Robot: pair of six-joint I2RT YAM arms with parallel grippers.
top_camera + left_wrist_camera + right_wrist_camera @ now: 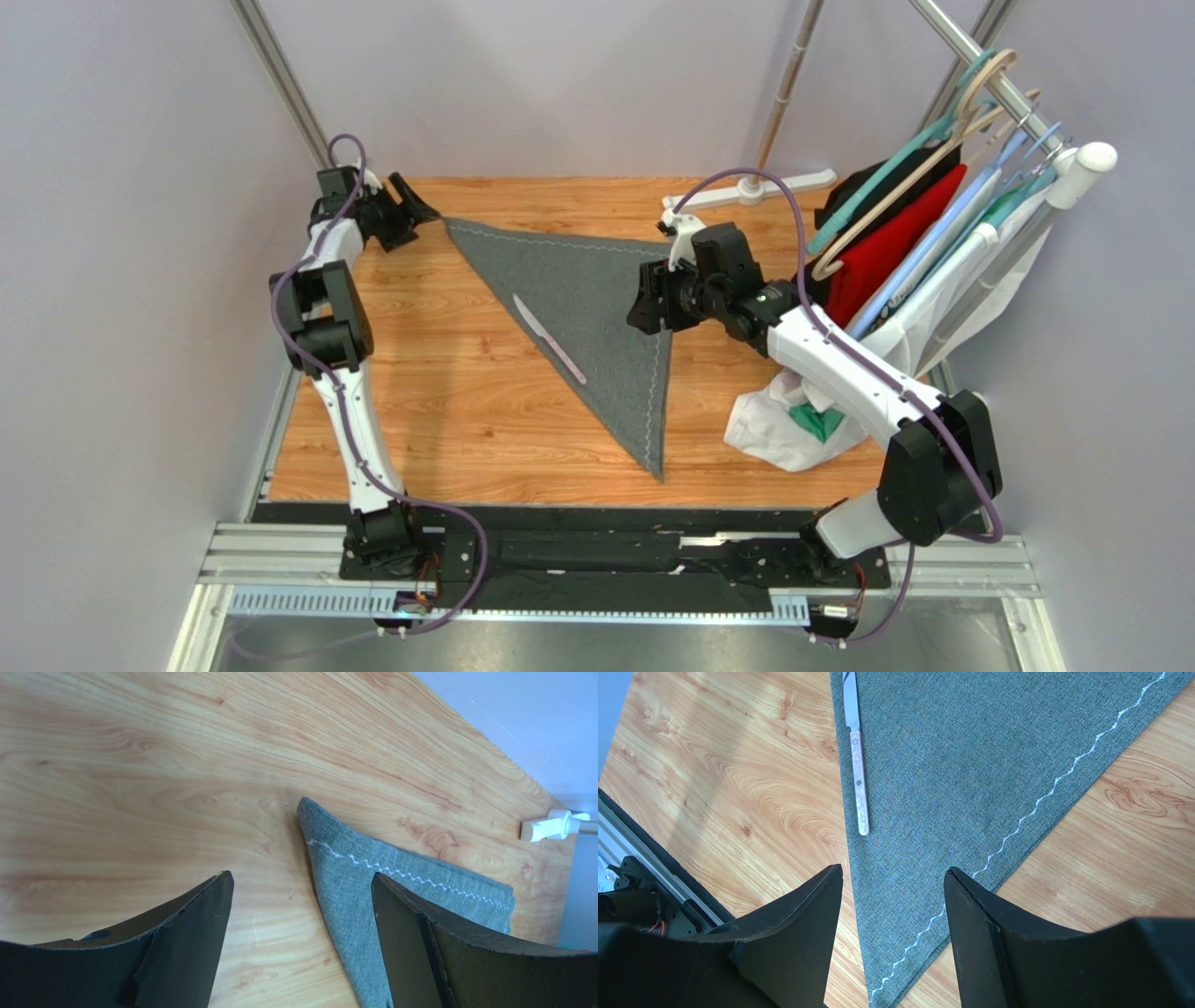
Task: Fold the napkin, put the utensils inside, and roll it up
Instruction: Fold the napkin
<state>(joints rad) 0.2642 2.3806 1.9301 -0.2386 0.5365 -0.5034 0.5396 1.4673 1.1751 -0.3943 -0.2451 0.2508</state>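
Observation:
The dark grey napkin (596, 301) lies folded into a triangle on the wooden table, its pale zigzag stitching running down the right edge. One thin lilac-pink utensil (547, 339) rests on it along the slanted left edge, also seen as the utensil (859, 777) in the right wrist view. My left gripper (417, 210) is open at the napkin's far-left corner (337, 864), which lies flat between and ahead of the fingers. My right gripper (652, 297) is open over the napkin's right edge (962, 756), holding nothing.
A rack of hangers with red (898, 238) and black garments stands at the right. A white cloth (786, 420) lies under the right arm. A white bracket (730, 196) sits at the table's far edge. The metal base rail (617, 574) runs along the near edge.

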